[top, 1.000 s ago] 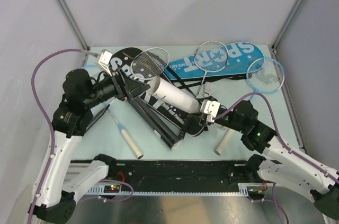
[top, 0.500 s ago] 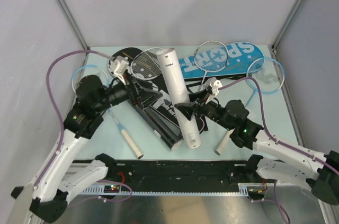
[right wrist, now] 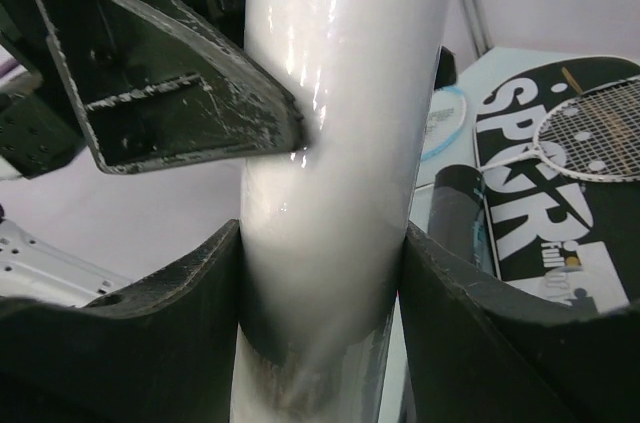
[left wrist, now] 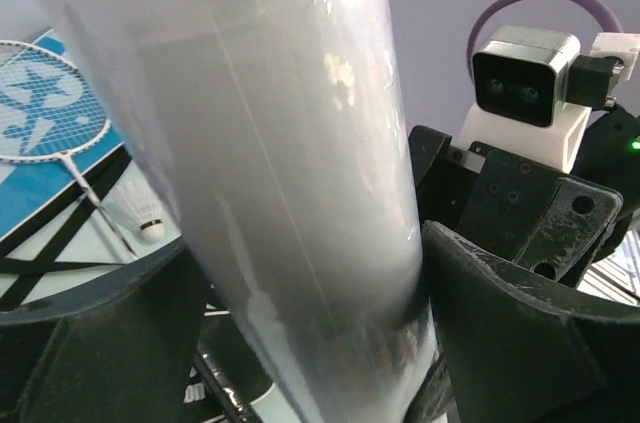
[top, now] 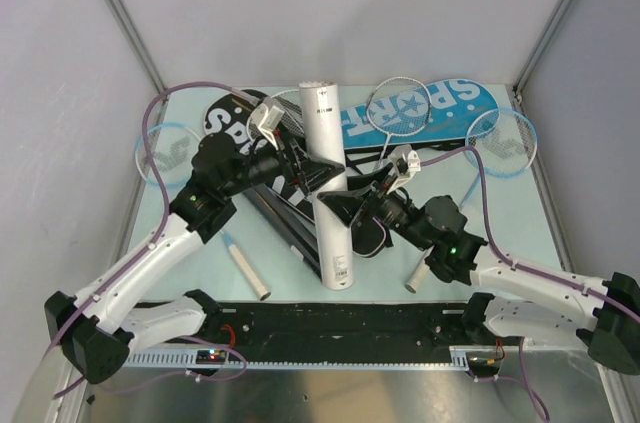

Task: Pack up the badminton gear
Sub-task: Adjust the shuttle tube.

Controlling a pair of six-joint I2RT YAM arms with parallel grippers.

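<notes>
While the right gripper [top: 345, 206] clamps the long white plastic tube [top: 325, 138] upright, hold it plumb; the left gripper [top: 305, 171] straddles it, grip unclear.

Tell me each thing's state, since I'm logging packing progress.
white tube: upright, clamped by right gripper.
right gripper: shut on white tube.
left gripper: around white tube, grip unclear.
black tube: lying on table.
blue cover: lying flat.
black cover: lying flat.
shuttlecock: lying loose on table.
</notes>
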